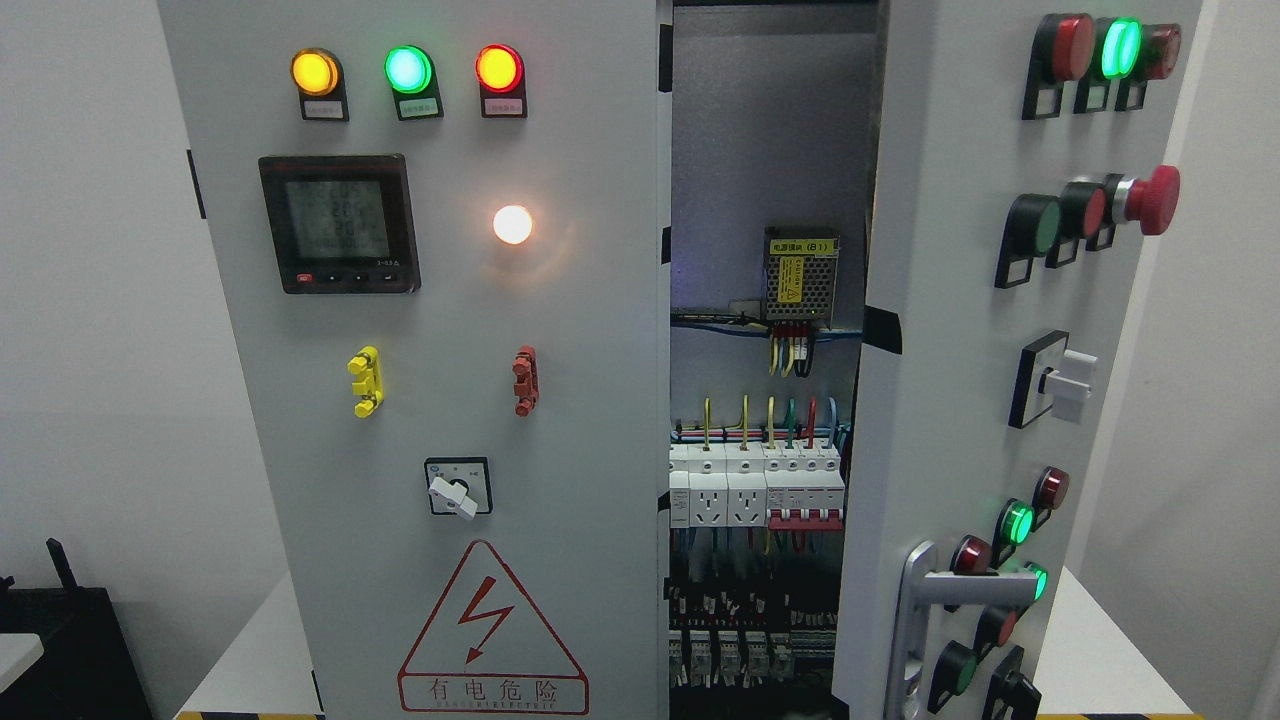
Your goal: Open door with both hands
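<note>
My view cuts the grey metal right-hand cabinet door off at top and bottom. The black digital meter's readout is too blurred for me to read. The dark lower row of breakers runs off the bottom edge.

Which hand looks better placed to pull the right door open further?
Cannot say from this view: neither hand shows. The right door is already ajar, its silver handle at lower right, so the right would probably reach it more directly.
</note>
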Robot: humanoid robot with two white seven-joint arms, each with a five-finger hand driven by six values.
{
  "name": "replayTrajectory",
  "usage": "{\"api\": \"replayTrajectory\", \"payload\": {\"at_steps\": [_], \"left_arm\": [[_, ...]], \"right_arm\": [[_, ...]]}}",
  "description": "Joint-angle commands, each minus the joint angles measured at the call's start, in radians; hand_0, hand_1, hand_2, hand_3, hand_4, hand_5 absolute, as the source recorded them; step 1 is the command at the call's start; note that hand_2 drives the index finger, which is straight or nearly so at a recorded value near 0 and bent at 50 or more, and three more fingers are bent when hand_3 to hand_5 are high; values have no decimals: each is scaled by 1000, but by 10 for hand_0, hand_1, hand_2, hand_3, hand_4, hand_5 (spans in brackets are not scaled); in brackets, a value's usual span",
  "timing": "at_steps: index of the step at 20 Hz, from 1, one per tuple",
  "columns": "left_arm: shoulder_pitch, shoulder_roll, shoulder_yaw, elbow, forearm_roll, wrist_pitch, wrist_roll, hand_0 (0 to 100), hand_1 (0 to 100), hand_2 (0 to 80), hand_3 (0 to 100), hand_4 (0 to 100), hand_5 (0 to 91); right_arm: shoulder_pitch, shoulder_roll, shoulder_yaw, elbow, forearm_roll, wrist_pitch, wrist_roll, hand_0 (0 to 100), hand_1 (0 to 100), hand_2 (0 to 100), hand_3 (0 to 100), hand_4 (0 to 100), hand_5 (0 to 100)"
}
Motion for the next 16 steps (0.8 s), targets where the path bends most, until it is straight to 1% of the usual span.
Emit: {"api": "replayTrajectory", "payload": {"at_steps": [1,3,6,9,11,13,16], "left_arm": [[-25,66,9,-38,14,0,-12,0,0,0,0,33,0],[-47,68,9,-38,35,0,-12,0,0,0,0,32,0],[-88,68,8,-40,40,3,-12,0,0,0,0,32,0],[-133,95,3,-40,49,11,-12,0,0,0,0,32,0],[-172,100,-3,-38,62,26,-12,0,0,0,0,33,0],[-253,100,-56,-37,75,58,-12,0,0,0,0,33,0],[-430,94,-220,-38,82,104,-10,0,0,0,0,33,0]], "right_arm": [[0,0,0,0,0,0,0,0,0,0,0,0,0],[0,0,0,0,0,0,0,0,0,0,0,0,0],[0,0,0,0,0,-1,0,0,0,0,0,0,0],[0,0,0,0,0,-1,0,0,0,0,0,0,0],[0,0,0,0,0,0,0,0,0,0,0,0,0],[0,0,0,0,0,0,0,0,0,0,0,0,0],[0,0,0,0,0,0,0,0,0,0,0,0,0]]}}
